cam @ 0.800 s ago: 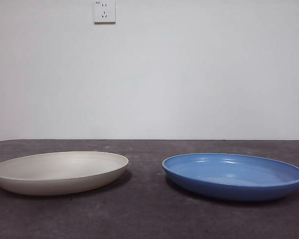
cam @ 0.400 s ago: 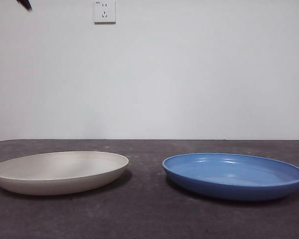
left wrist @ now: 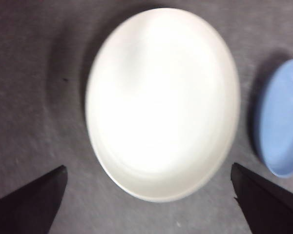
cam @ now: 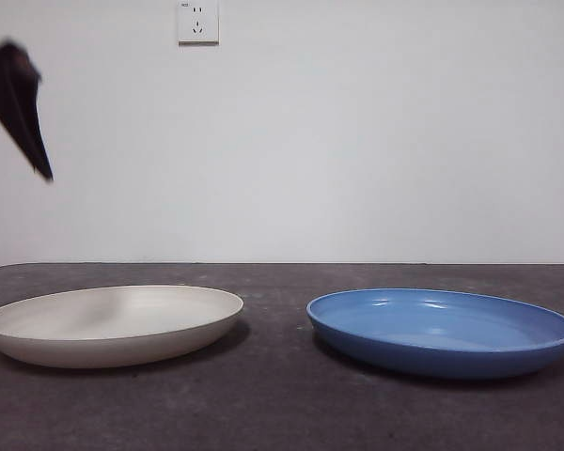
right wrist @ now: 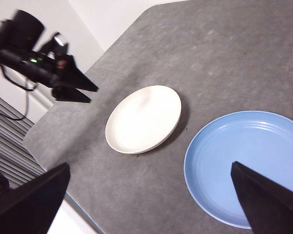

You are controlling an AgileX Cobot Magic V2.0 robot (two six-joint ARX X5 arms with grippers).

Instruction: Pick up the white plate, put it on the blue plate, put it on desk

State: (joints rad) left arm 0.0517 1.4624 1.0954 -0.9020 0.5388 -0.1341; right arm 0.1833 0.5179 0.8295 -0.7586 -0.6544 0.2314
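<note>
Black pointed jaws, black cabled arm (right wrist: 24, 51)

Three views, one shared scene.
Front: low, level, near the desk (cam: 282, 413). Wrist cameras: looking down, left close, right high; all show white plate (cam: 113, 324) and blue plate (cam: 442, 331).

My left claw (cam: 19, 103) has dropped further into the upper left of the front frame, now bigger, jaws spread wide.
</note>
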